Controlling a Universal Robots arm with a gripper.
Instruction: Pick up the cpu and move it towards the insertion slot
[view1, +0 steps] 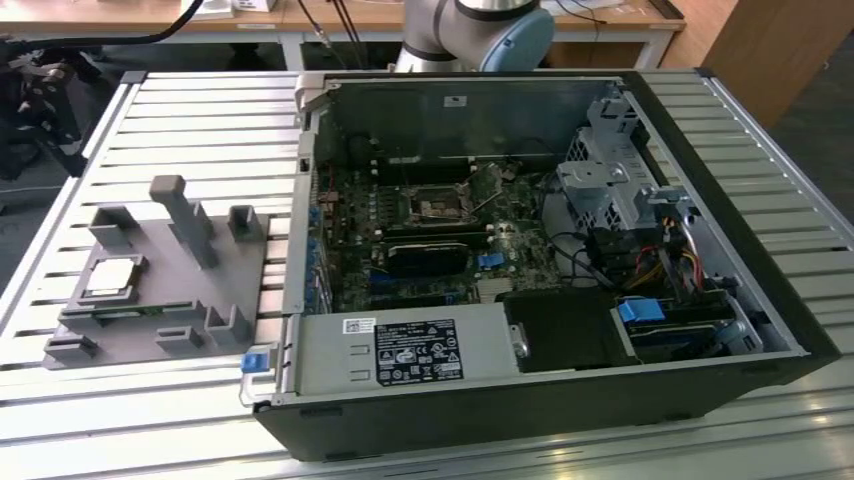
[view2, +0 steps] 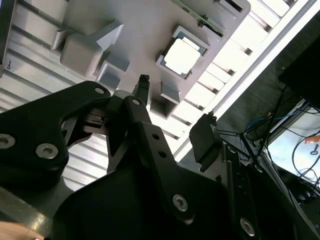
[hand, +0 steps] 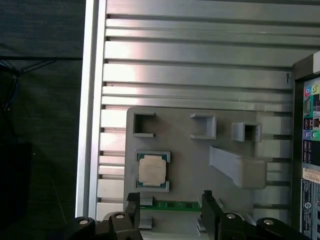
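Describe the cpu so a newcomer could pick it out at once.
Beside the open black computer case, at the exterior view's left, a grey plastic fixture plate lies on the slatted metal table. The cpu is the small flat square chip with a silvery-white top, seated in a recess of that plate. Its neighbour, the green circuit strip, is long and narrow.
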